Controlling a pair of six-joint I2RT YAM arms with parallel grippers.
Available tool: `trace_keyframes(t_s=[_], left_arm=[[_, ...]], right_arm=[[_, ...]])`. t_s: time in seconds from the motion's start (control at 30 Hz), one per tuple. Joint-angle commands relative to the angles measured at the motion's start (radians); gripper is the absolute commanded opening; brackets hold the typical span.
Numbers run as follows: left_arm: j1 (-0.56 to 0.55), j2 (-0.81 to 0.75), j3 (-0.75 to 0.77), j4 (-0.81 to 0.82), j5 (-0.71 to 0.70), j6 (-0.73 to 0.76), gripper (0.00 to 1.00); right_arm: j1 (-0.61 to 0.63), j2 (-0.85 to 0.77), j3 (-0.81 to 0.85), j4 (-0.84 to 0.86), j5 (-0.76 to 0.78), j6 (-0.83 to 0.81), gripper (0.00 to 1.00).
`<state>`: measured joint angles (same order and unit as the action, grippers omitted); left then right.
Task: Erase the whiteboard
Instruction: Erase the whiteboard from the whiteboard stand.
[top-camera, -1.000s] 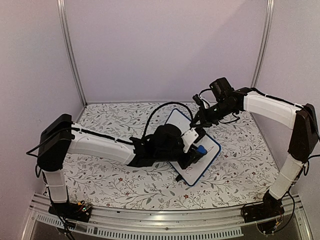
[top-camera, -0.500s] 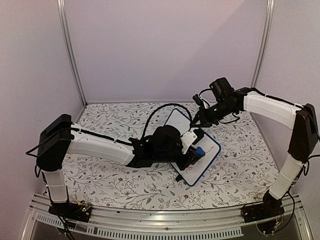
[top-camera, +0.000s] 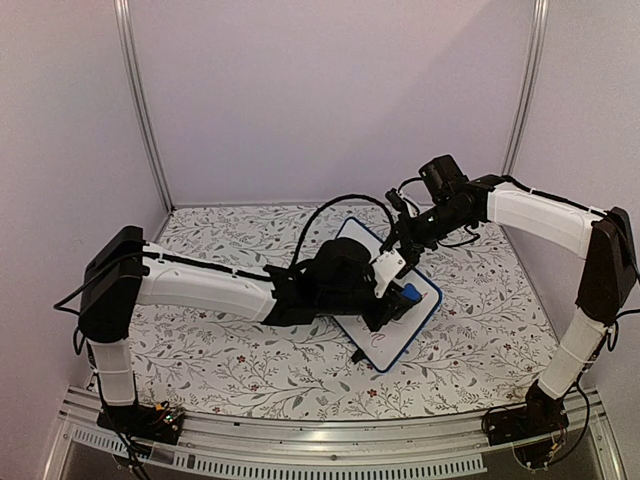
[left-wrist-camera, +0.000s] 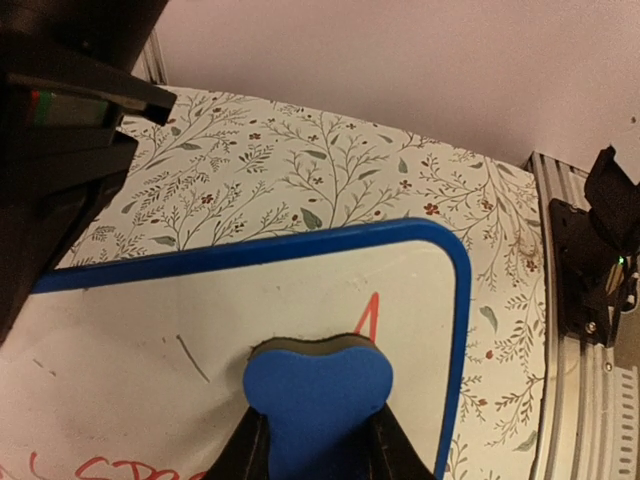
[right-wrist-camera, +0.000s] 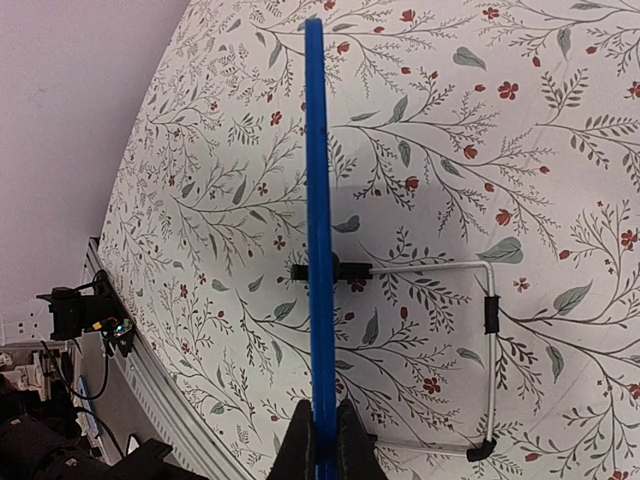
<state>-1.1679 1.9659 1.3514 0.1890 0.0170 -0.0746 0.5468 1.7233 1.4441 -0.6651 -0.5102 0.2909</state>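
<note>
The whiteboard (top-camera: 400, 330), white with a dark blue frame, stands tilted at mid table on its wire stand (right-wrist-camera: 488, 330). Red writing shows on it in the left wrist view (left-wrist-camera: 368, 320), and it is seen edge-on in the right wrist view (right-wrist-camera: 318, 250). My left gripper (top-camera: 398, 298) is shut on a blue eraser block (left-wrist-camera: 316, 400) and presses it against the board's face (left-wrist-camera: 150, 340) next to a red stroke. My right gripper (top-camera: 392, 238) is shut on the board's far top edge and holds it.
The table has a floral cloth (top-camera: 220, 350). Metal rails (top-camera: 330, 455) run along the near edge. The booth walls (top-camera: 330, 100) close in the back and sides. A thin grey mark (left-wrist-camera: 192, 358) remains on the board left of the eraser.
My left gripper with the eraser has slid up and to the right across the board. The right arm and the board have stayed in place.
</note>
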Motion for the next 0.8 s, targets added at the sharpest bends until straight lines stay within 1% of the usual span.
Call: trace_keyframes(t_s=[0.0,0.17,0.3,0.43,0.77], left_arm=[[-0.006,0.006,-0.046,-0.025,-0.014,0.005,0.0],[-0.001,-0.033,-0.155,-0.026,-0.013,-0.018,0.0],[-0.003,-0.036,-0.188,-0.02,-0.012,-0.03,0.0],[-0.003,-0.03,-0.152,-0.008,-0.005,-0.02,0.0],[-0.02,0.047,0.018,-0.022,0.032,0.016,0.0]], right_arm=[[0.039,0.03,-0.019,-0.037,-0.038,0.051,0.0],[0.039,0.031,-0.019,-0.032,-0.038,0.05,0.0],[0.039,0.037,-0.019,-0.024,-0.044,0.053,0.0],[0.039,0.038,-0.019,-0.026,-0.043,0.051,0.0],[0.039,0.034,-0.017,-0.03,-0.04,0.054,0.0]])
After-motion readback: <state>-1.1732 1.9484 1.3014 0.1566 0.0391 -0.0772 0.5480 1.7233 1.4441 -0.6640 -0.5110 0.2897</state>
